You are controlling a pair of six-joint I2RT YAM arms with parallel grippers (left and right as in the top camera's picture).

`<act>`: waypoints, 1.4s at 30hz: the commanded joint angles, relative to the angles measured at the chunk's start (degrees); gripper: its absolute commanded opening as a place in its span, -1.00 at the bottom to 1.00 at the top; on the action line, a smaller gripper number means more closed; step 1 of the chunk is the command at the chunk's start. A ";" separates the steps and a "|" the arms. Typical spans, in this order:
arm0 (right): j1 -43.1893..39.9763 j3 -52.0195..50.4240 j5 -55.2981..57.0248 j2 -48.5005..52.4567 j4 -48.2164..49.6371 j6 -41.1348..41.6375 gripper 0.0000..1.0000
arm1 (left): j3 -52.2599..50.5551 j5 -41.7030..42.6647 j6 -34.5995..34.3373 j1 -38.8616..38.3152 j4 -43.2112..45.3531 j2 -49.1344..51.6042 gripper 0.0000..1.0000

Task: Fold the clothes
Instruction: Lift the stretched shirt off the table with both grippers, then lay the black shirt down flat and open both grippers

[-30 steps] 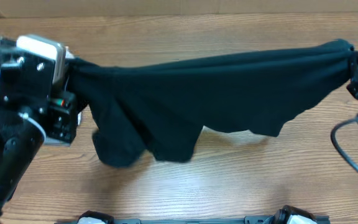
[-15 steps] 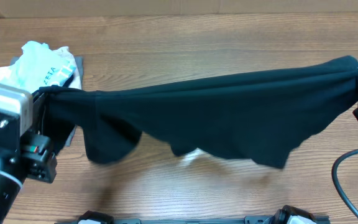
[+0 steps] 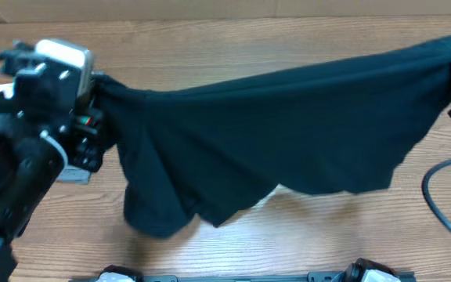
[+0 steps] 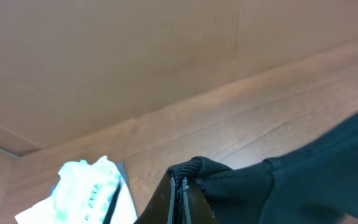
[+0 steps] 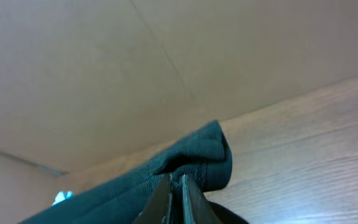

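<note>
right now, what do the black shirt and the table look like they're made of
Black shirt: soft matte fabric, possibly a cotton knit or blend; it sags in loose folds and shows a ribbed hem. Table: wood or wood-look laminate, with streaky brown grain and a faint sheen.

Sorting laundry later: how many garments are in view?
At least 3: the black shirt, stretched across the middle, and a light-blue garment lying on white and grey ones at the left. Others may be hidden behind the left arm.

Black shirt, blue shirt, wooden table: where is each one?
Black soft-fabric short-sleeved shirt (image 3: 288,125), overhead view, middle of the stretched cloth.
Light-blue crumpled shirt with lettering (image 4: 73,186), left wrist view, its bunched upper part.
Brown wooden table (image 3: 210,47), overhead view, bare far strip.
</note>
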 commanded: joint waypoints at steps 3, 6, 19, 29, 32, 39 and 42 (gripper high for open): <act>-0.63 1.36 -1.73 -1.68 -3.89 -1.33 -0.92 | 0.63 0.15 -0.42 0.35 0.09 -4.35 -0.92; -0.63 2.91 -1.51 -2.60 -7.15 -0.68 -0.92 | 0.63 -1.16 -0.39 0.35 -0.17 -7.54 -0.92; -0.63 8.57 -1.57 -1.84 -12.24 1.22 -0.92 | -1.51 -4.24 -0.20 0.35 1.51 -6.73 -0.92; -0.63 0.70 -1.60 16.85 -5.55 1.22 -0.92 | -1.60 -2.19 -0.46 0.35 11.10 21.99 -0.92; -0.57 -0.48 -1.57 26.60 0.02 1.42 -0.92 | -1.60 0.63 -1.73 0.35 16.11 31.95 -0.91; -0.42 -0.46 -3.82 48.19 15.67 2.32 0.05 | -1.60 2.36 -5.95 0.35 27.87 50.51 0.64; -1.97 -0.46 -6.12 51.32 16.74 1.05 0.25 | -1.57 1.14 -6.64 0.61 27.41 51.49 1.00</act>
